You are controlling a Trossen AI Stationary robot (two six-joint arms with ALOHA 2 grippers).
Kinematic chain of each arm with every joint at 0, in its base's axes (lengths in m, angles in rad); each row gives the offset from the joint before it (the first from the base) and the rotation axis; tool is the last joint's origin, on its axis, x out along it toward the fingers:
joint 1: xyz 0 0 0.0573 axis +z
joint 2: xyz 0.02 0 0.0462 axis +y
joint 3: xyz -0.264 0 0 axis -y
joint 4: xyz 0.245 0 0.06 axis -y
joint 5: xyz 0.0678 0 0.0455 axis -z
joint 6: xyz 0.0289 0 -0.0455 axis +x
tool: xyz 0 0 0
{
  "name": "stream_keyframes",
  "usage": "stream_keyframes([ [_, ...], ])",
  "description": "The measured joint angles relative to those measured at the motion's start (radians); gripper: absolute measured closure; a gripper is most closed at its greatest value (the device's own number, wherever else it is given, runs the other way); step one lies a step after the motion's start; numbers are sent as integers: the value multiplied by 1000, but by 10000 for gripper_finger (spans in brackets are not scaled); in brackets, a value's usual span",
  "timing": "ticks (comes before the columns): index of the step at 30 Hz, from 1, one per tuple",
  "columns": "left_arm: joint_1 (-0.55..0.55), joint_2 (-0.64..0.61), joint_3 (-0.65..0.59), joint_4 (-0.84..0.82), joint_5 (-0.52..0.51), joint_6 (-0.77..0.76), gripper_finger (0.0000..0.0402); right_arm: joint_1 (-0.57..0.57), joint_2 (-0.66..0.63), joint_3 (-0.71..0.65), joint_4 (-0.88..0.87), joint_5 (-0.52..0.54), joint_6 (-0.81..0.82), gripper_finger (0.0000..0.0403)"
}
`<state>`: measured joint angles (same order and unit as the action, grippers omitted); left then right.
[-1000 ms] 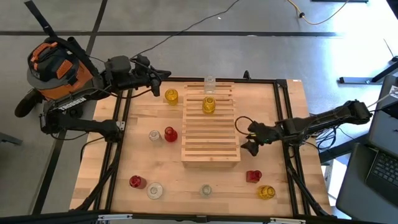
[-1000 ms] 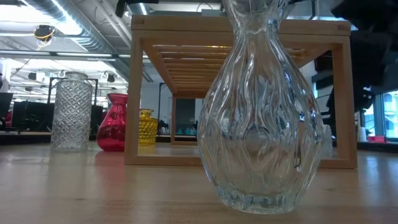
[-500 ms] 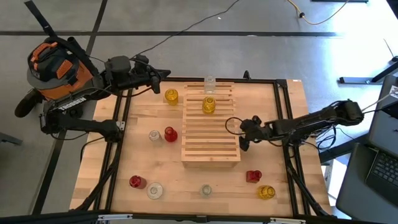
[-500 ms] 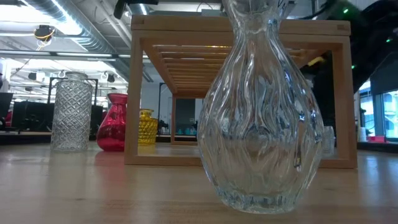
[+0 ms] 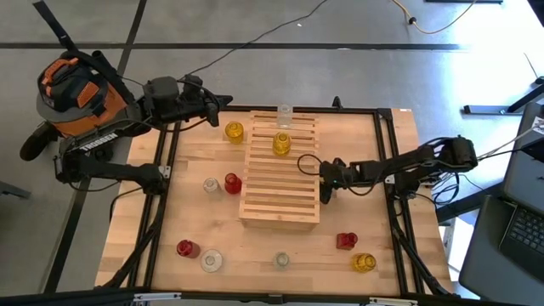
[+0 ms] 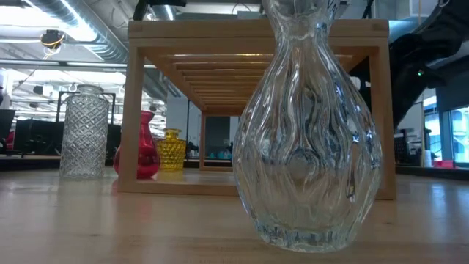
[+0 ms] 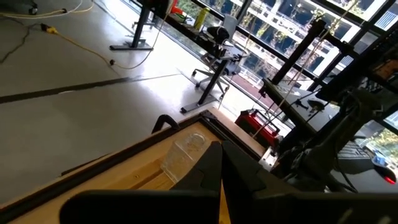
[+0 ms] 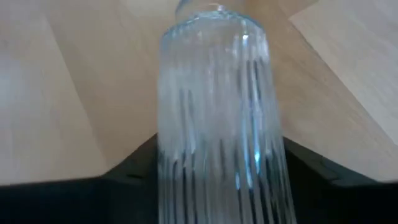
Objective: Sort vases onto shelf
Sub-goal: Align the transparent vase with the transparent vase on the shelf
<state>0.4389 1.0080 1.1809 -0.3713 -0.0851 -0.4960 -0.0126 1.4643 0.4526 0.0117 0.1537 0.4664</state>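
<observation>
Right gripper — clamped on a ribbed clear vase, against the shelf edge. Left gripper — fingers together, parked beyond the surface corner.

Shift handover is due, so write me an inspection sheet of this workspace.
Surface: wooden table, bare wood between items.
Job's things: shelf sits skewed; yellow vase on it, clear vase at its far edge; eight other vases on the table around it.
Clutter: nothing seen.
Grippers: left gripper shut, at the far-left corner; right gripper at the shelf's right side, ribbed clear vase close before it.
Cables: black cable and yellow cable on the floor.
Surroundings: shop vacuum, laptop.
</observation>
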Motion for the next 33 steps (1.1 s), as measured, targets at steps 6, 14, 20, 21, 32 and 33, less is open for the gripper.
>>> stream_keyframes([
  [6, -7, 0, 0, -9, 1, 5, 401, -1, -51, -1, -63, -14, 13, 211],
  [14, -7, 0, 0, -400, 112, -128, 401, -1, -243, -7, -426, 33, 183, 211],
  [20, -72, 99, 0, -641, 242, -151, 401, -1, -519, -10, -638, 143, 336, 211],
  [21, -84, 126, 0, -654, 252, -146, 401, -1, -569, -10, -637, 160, 342, 211],
  [32, -167, 436, 0, -591, 410, -44, 401, -1, -915, 130, -650, 483, 447, 211],
  [33, -173, 450, 0, -567, 421, -44, 401, -1, -926, 143, -649, 502, 444, 211],
])
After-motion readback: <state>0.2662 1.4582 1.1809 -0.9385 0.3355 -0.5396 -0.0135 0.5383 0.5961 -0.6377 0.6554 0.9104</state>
